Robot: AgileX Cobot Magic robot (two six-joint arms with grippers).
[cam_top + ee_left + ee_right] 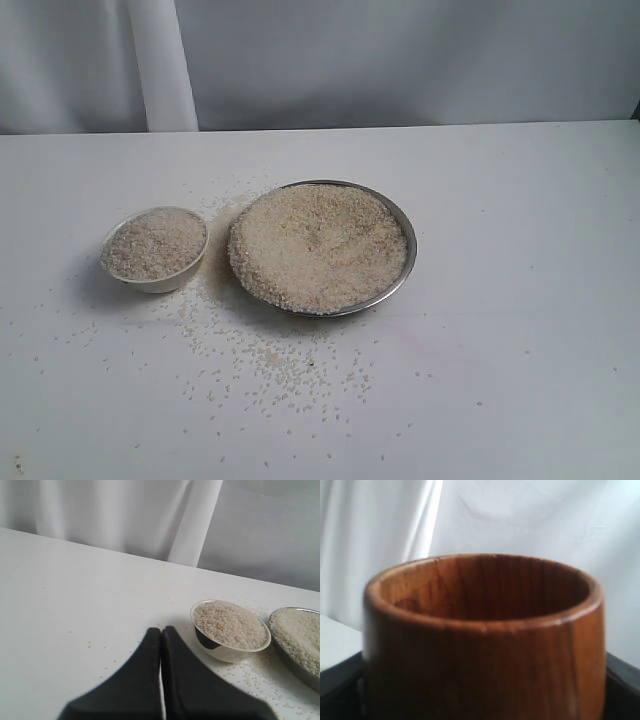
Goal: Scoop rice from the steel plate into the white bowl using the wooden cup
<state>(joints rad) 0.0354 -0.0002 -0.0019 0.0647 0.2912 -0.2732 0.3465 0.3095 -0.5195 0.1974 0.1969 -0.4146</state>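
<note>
The steel plate [404, 276] lies mid-table, heaped with rice [320, 245]. Just to its left stands the white bowl [160, 283], filled with rice [155, 243] to the rim. Neither arm shows in the exterior view. The left gripper [161, 630] is shut and empty, low over the table a short way from the white bowl [225, 652] and the steel plate [296, 672]. The wooden cup [485, 630] fills the right wrist view, upright, with the right gripper [482, 692] shut on it and a black finger [337, 685] at each side. The cup's bottom is hidden.
Loose grains [270, 365] are scattered on the white table [520, 380] in front of the plate and around the bowl. A white curtain [400, 60] hangs behind the table's far edge.
</note>
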